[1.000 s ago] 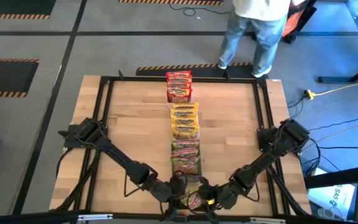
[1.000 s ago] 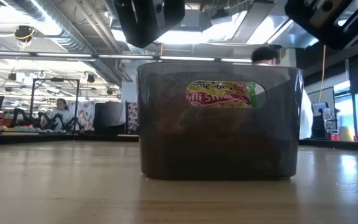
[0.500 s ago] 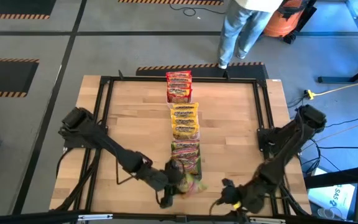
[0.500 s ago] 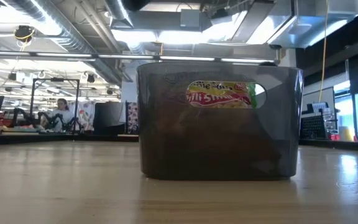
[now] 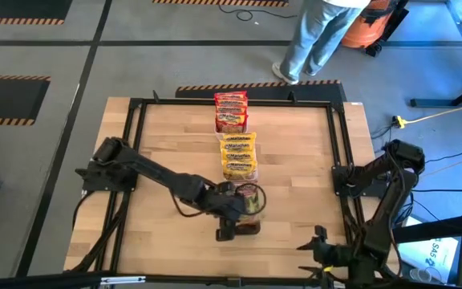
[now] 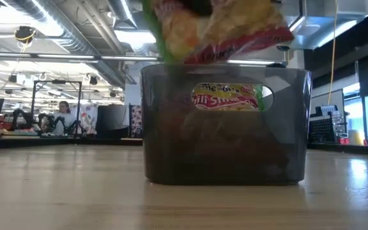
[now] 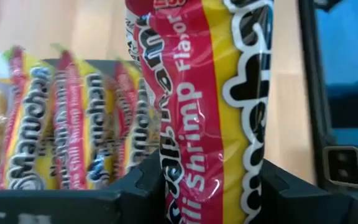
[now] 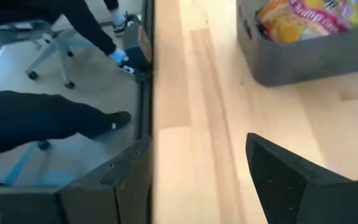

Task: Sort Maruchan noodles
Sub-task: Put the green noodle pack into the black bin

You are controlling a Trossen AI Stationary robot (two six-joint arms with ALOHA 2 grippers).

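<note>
Left wrist view: chili shrimp packet (image 7: 207, 118) clamped between left gripper (image 7: 210, 186) fingers, held above dark bin (image 6: 225, 128) of like packets near table's (image 5: 167, 144) front middle. Beyond, yellow packets (image 5: 238, 156), then red packets (image 5: 231, 111). Right gripper (image 8: 197, 180) spread open, empty, at front right edge.

Crowded middle, open flanks on my table.
A line of noodle packets (image 5: 236, 144) runs down the table's (image 5: 167, 136) centre from the far edge to the dark bin (image 5: 245, 210), where my left gripper (image 5: 245, 199) holds a chili-shrimp packet (image 7: 207, 118) over packets already standing inside (little room left there). Bare wood lies open on both sides of the line. My right gripper (image 5: 319, 247) waits, fingers apart, at the near right corner beside the frame rail (image 5: 342, 160).
</note>
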